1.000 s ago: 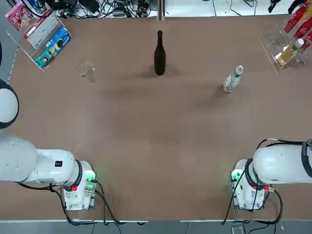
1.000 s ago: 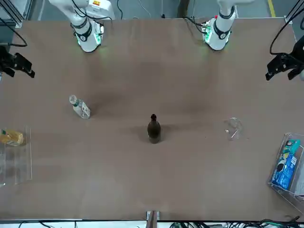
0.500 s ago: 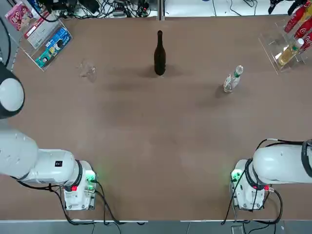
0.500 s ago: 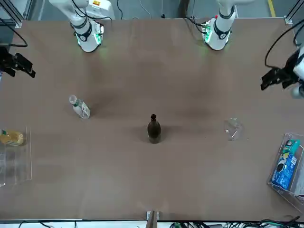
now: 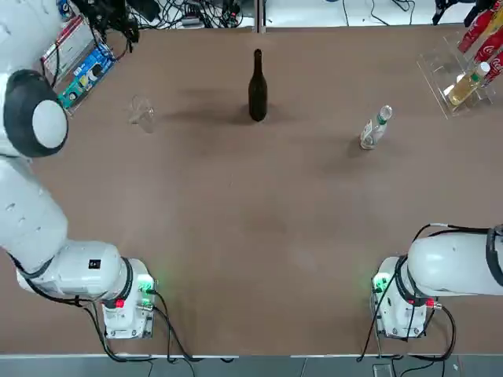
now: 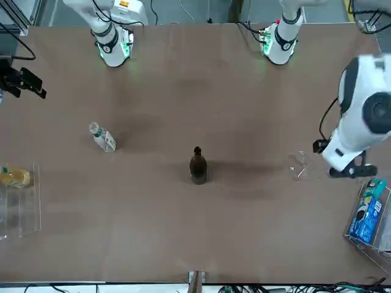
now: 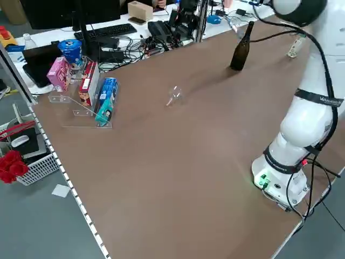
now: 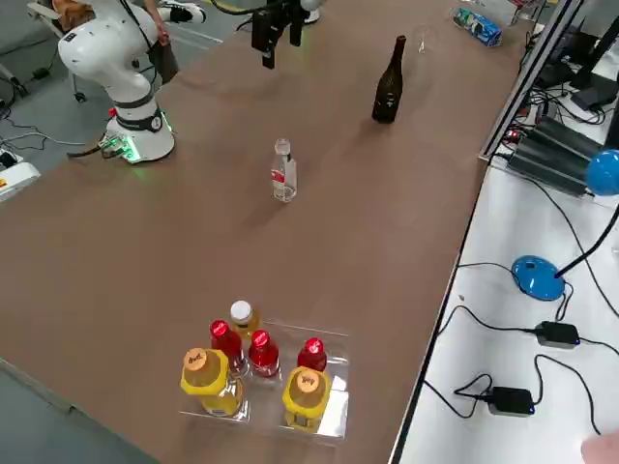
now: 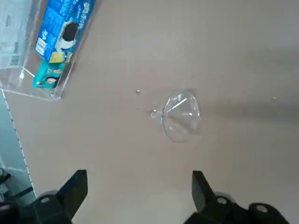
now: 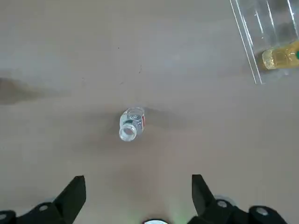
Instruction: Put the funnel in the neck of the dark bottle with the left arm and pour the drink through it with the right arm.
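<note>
Swung in over the table's (image 5: 259,259) far-left corner area from outside the left edge, our left arm (image 5: 31,204) has changed place; the funnel (image 9: 183,116), the dark bottle (image 5: 258,90) and the small clear bottle (image 5: 376,127) stay where they were. Our left gripper (image 9: 140,173) is open and empty, up beside the funnel, which lies on its side toward the far-left corner, near the snack tray (image 9: 52,93). Our right gripper (image 10: 139,179), open and empty too, waits out by the right edge.

What worries us first is the funnel itself: it is clear and rounded, so a slightly off-centre close could roll it or pinch only the rim. Gripped as it lies, it would probably need turning spout down before it suits the neck. If we drift toward the tray, the fingers could knock its wall.

Next comes the dark bottle, upright near the middle of the far edge. Its neck is narrow, and a sideways push from a misaligned spout could topple it. Later, the small bottle, standing between it and the far-right tray (image 5: 445,106), could slip or be squeezed, and a hurried tilt might flood the funnel or tip it out.
</note>
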`<state>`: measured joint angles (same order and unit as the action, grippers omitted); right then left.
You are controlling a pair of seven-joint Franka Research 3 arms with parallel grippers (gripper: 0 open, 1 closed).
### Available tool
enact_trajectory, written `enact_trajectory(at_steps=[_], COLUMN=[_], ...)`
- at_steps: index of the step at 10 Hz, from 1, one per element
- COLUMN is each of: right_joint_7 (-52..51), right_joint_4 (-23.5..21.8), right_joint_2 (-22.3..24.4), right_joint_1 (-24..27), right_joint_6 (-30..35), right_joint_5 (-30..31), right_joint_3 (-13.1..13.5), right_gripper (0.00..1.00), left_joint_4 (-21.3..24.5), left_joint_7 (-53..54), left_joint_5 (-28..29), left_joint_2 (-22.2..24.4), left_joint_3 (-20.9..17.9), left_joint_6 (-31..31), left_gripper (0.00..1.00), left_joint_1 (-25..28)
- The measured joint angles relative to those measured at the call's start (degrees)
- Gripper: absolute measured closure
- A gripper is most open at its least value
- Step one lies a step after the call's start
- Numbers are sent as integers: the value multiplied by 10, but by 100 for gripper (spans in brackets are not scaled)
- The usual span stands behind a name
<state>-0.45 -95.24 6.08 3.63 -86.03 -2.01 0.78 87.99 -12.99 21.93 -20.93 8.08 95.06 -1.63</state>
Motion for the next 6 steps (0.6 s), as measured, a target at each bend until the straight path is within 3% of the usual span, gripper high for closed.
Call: enact_trajectory(at_steps=[3,6], right_joint_7=[0,0], right_joint_4=[-1,-1], right_joint_2=[0,6], right_joint_1=[0,0], right_joint_6=[0,-1], right_joint_5=[0,0], right_joint_3=[0,0], right_gripper=[0,0], left_joint_4=[27,59], left_joint_7=[-86,-126], left_joint_5=[101,143], left_joint_2=[-91,-120], left_joint_3=[14,22], left_joint_6=[45,71], left_gripper=[1,3], left_joint_1=[-1,-2])
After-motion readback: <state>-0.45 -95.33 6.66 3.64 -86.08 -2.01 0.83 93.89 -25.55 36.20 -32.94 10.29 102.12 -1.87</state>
